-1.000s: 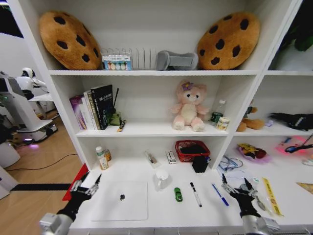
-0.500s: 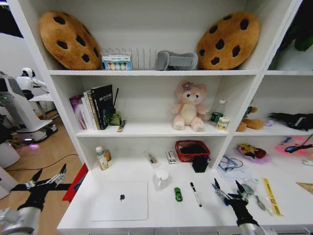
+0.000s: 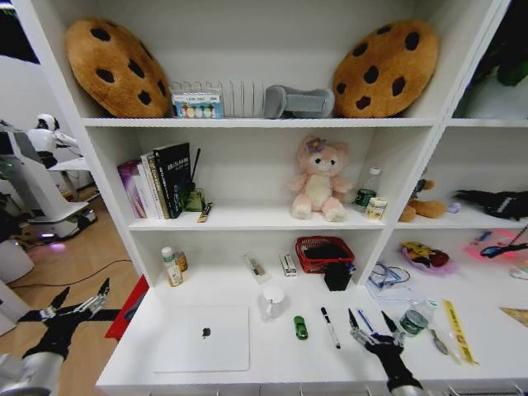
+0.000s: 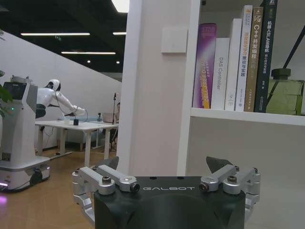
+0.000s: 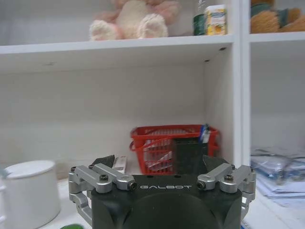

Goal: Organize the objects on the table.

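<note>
- One long white desk (image 3: pixel 272 355) carried everything.
- A closed silver laptop (image 3: pixel 203 338) lay front-left.
- Right gripper (image 3: pixel 370 323), jaws spread, empty, hovered over the blue pen (image 3: pixel 364 320).
- Left gripper (image 3: pixel 79 300), released, hung off the desk's left.
- Black pen (image 3: pixel 330 327) and tiny green toy (image 3: pixel 300 327) lay mid-desk.

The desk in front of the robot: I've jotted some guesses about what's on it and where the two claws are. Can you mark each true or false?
1. The silver laptop lies closed on the table. True.
2. The right gripper is clamped on the black pen. False: its fingers are spread, holding nothing, and the pen lies beside it.
3. The left gripper hangs over the laptop. False: it is out past the table's left end, above the wooden floor.
4. The tiny green toy sits between the white mug and the black pen. True.
5. The red basket is on the top shelf. False: it stands at the back of the table.
</note>
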Motion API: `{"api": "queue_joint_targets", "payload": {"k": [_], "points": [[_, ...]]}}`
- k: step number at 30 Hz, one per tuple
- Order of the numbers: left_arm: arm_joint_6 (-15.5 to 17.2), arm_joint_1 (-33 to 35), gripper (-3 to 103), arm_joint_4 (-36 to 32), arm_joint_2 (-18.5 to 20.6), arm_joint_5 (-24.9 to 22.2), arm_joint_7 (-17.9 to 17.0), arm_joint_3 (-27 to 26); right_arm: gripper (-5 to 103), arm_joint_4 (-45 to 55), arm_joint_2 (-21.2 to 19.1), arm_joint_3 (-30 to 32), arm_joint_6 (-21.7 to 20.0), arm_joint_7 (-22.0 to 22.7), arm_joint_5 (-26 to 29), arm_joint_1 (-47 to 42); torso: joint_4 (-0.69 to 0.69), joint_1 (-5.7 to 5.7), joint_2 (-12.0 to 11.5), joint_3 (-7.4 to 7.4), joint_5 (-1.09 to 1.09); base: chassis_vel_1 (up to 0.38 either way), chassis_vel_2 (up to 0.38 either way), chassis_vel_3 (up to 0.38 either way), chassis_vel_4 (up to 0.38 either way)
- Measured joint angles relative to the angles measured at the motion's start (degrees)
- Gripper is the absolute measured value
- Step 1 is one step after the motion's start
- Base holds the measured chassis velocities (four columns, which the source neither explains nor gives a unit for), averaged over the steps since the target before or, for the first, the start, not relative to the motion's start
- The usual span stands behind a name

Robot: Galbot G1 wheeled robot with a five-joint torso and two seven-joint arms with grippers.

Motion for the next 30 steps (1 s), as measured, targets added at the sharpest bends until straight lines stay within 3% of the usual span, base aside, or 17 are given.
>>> {"api": "queue_joint_targets", "payload": {"k": [6,17,27,30], "points": [[0.0,0.0,100,0.0,0.1,0.2,0.0,0.1,100,-4.6,-1.8,-7.5,-1.0,-1.9,-7.5,4.8,0.01,0.00,0.0,0.00,0.00,0.000,0.000,0.000,0.000],[-0.1,0.0,100,-0.1,0.1,0.2,0.1,0.2,100,-9.9,-1.1,-18.6,-6.4,1.1,-10.2,15.8,0.02,0.01,0.0,0.00,-0.01,0.000,0.000,0.000,0.000],[-0.1,0.0,100,-0.1,0.1,0.3,0.1,0.2,103,-13.1,0.9,-20.7,-7.6,2.5,-10.4,17.2,0.00,0.00,0.0,0.00,0.00,0.000,0.000,0.000,0.000],[-0.1,0.0,100,-0.1,0.1,0.3,0.1,0.2,99,-13.5,1.4,-21.1,-7.9,3.2,-10.7,17.5,0.00,0.01,0.0,0.00,-0.01,0.000,0.000,0.000,0.000]]}}
